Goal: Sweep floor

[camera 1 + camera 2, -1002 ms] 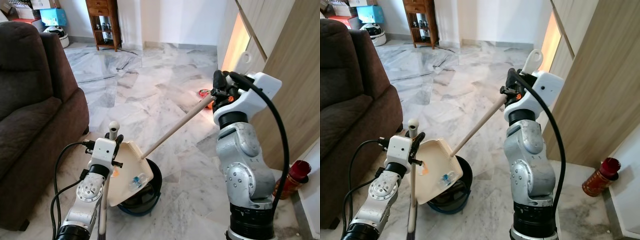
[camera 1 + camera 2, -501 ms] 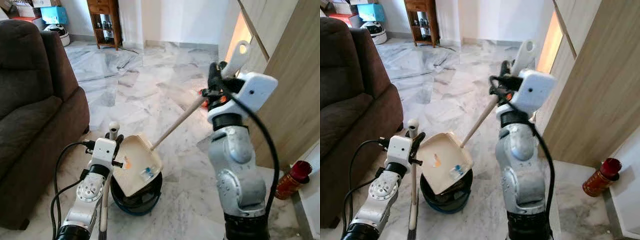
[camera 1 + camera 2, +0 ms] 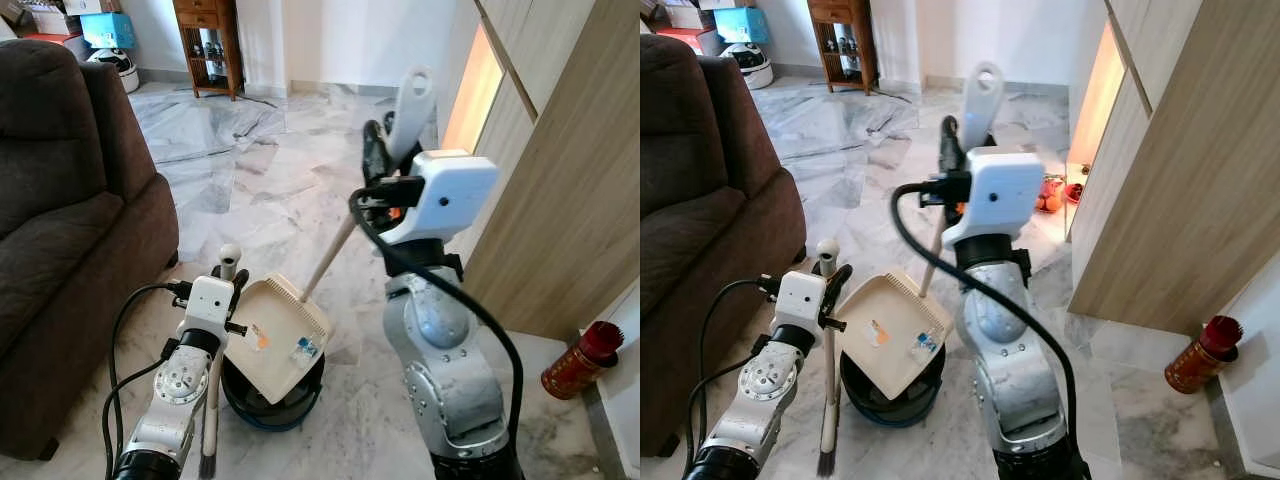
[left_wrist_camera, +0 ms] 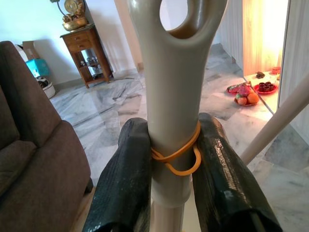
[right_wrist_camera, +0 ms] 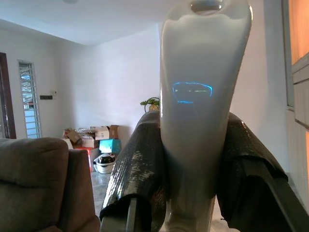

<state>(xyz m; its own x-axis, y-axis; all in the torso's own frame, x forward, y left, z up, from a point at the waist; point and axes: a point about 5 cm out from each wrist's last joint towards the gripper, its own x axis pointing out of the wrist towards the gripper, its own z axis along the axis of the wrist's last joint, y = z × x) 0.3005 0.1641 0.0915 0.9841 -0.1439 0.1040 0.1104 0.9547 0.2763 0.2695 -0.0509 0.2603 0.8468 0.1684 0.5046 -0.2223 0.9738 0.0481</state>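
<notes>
My left gripper [image 3: 229,277] is shut on the pale broom handle [image 4: 175,121], low at the front left; an orange rubber band circles the handle between the fingers. The broom's bristles [image 3: 208,463] hang near the floor. My right gripper [image 3: 383,152] is shut on the long dustpan handle [image 5: 200,111], held high and steep. The cream dustpan [image 3: 281,322] tilts over a black bin [image 3: 262,406] with a blue rim. An orange scrap [image 3: 259,337] and a bluish scrap [image 3: 304,347] lie on the pan.
A brown sofa [image 3: 70,220] fills the left side. Wooden cabinet panels [image 3: 560,180] line the right, with a red bottle [image 3: 571,360] at their foot. A plate of fruit [image 3: 1051,196] sits on the marble floor beyond. A wooden shelf [image 3: 208,45] stands at the far wall.
My right arm swung left and lifted the dustpan handle more upright. The pan turned more level over the bin, with the scraps still on it. The left gripper and broom stayed put.
</notes>
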